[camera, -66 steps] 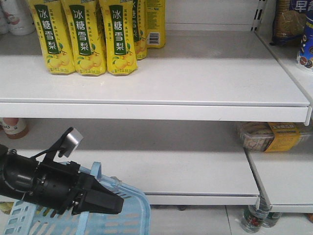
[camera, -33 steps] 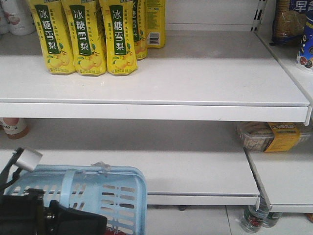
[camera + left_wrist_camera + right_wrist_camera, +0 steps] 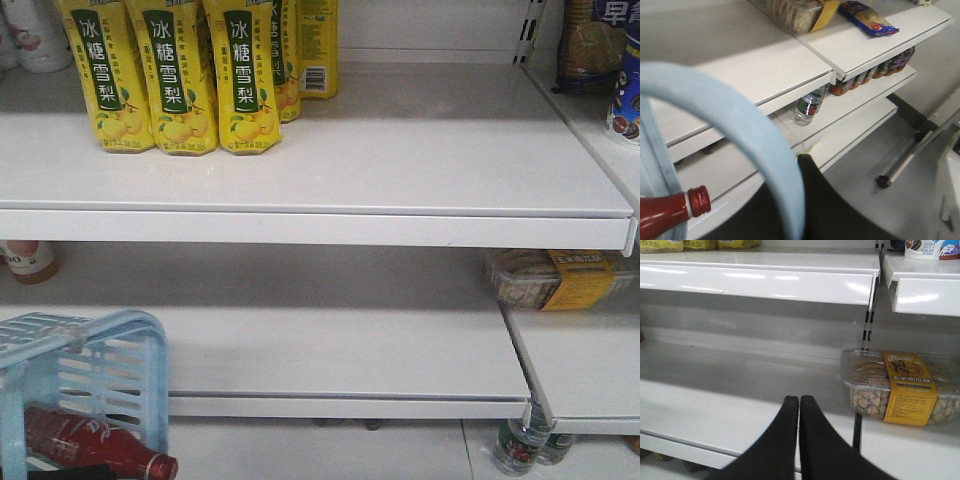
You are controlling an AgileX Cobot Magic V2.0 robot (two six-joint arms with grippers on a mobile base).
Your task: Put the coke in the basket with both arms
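Note:
The pale blue basket (image 3: 100, 350) hangs at the lower left of the front view, in front of the lower shelf. The coke (image 3: 90, 445) lies inside it, red label showing through the slots, and its red cap juts past the basket's right corner. In the left wrist view the basket's blue handle (image 3: 740, 120) arcs between my black fingers, and the left gripper (image 3: 792, 172) is shut on it. The coke's neck and cap (image 3: 675, 212) show at the bottom left. My right gripper (image 3: 799, 399) is shut on nothing, above the lower shelf. Of the arms, only the left gripper's black tip shows in the front view, at the bottom left.
Yellow pear-drink bottles (image 3: 180, 80) stand on the upper shelf at the back left. A clear snack box with a yellow label (image 3: 900, 390) lies on the lower shelf to the right. Small bottles (image 3: 520, 445) stand under that shelf. A wheeled metal leg (image 3: 910, 155) crosses the floor.
The left arm has dropped almost out of the front view. The basket has shifted left, and the coke inside it now shows.

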